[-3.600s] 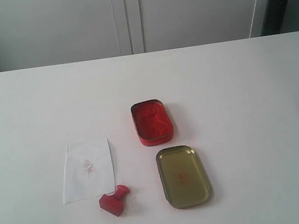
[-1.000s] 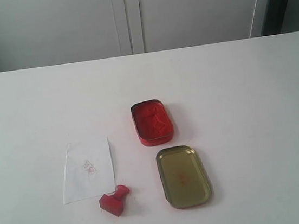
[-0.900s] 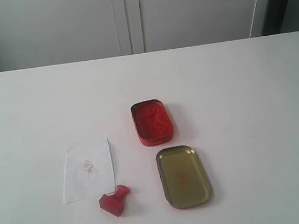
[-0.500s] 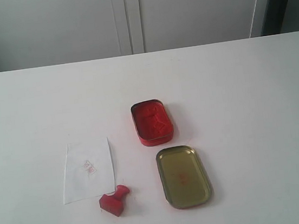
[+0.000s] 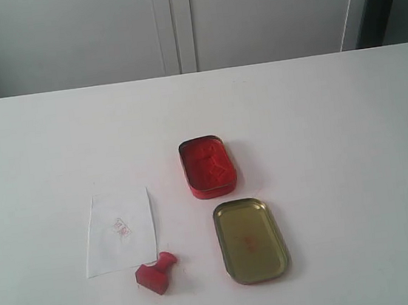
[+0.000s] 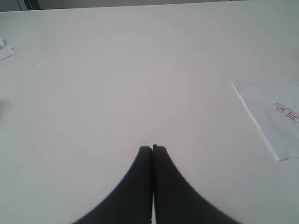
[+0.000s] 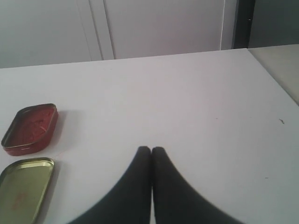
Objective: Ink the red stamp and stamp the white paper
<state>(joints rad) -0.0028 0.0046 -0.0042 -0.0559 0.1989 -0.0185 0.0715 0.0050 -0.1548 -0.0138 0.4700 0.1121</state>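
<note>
The red stamp (image 5: 157,273) lies tipped on its side on the table, just below the lower right corner of the white paper (image 5: 118,231), which carries a faint red imprint. The paper's edge also shows in the left wrist view (image 6: 271,112). Neither arm appears in the exterior view. My left gripper (image 6: 153,148) is shut with nothing in it, over bare table well away from the paper. My right gripper (image 7: 151,150) is also shut and empty, off to the side of the tins.
A red-filled ink tin (image 5: 207,166) (image 7: 31,128) sits mid-table, with its gold lid (image 5: 250,239) (image 7: 22,189) lying open side up just in front of it. White cabinet doors (image 5: 173,22) stand behind the table. A paper scrap (image 6: 5,51) lies far off.
A dark gripper part seen at the right edge of the exterior view 3.6 s ago has left the view. The stamp, paper and tins have not moved.
</note>
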